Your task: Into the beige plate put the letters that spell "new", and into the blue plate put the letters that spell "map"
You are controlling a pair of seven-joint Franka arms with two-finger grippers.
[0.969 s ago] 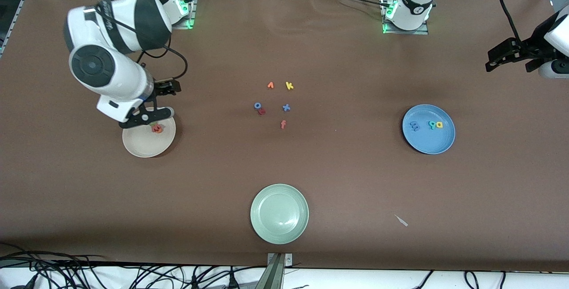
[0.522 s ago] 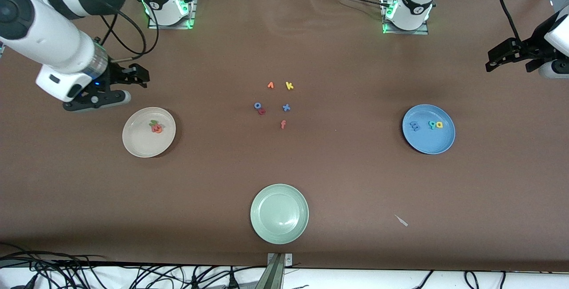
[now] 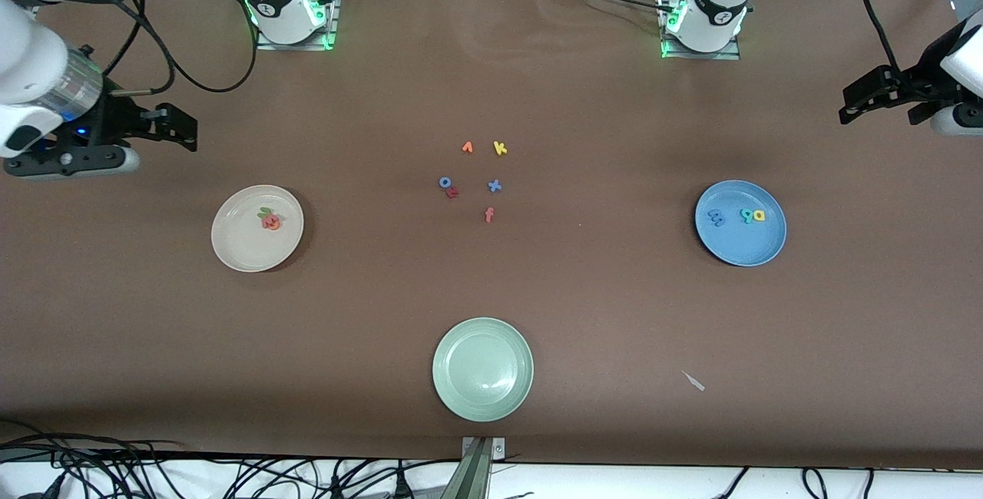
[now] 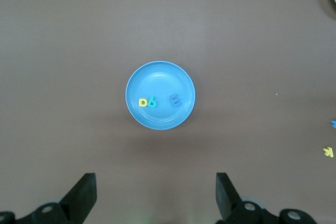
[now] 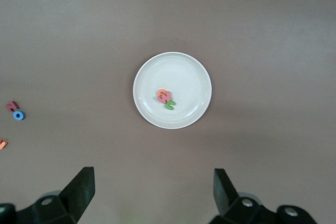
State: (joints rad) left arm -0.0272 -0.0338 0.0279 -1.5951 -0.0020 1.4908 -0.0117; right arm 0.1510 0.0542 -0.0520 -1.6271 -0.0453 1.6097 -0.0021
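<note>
The beige plate [image 3: 246, 249] lies toward the right arm's end of the table. On it a green n [image 5: 170, 105], an orange e [image 5: 163, 96] and a red w [image 3: 271, 223] touch in one cluster. The blue plate [image 3: 741, 247] lies toward the left arm's end and holds a blue m [image 3: 716, 217], a teal p [image 3: 746, 216] and a yellow a [image 3: 759, 216]. My right gripper [image 3: 157, 146] hangs open and empty over bare table beside the beige plate [image 5: 184, 72]. Open and empty too, my left gripper [image 3: 882, 111] waits high above the table's end, looking down on the blue plate [image 4: 160, 85].
A pale green plate [image 3: 482, 399] sits near the front edge. Loose letters lie mid-table: orange v [image 3: 467, 147], yellow k [image 3: 500, 148], blue o [image 3: 445, 182], red r [image 3: 452, 193], blue x [image 3: 494, 186], an orange-red letter [image 3: 489, 214]. A small white scrap [image 3: 693, 381] lies near the front.
My right gripper has risen from just over the beige plate and drawn away toward its end of the table, leaving the letters on the plate. The left arm has not moved.
</note>
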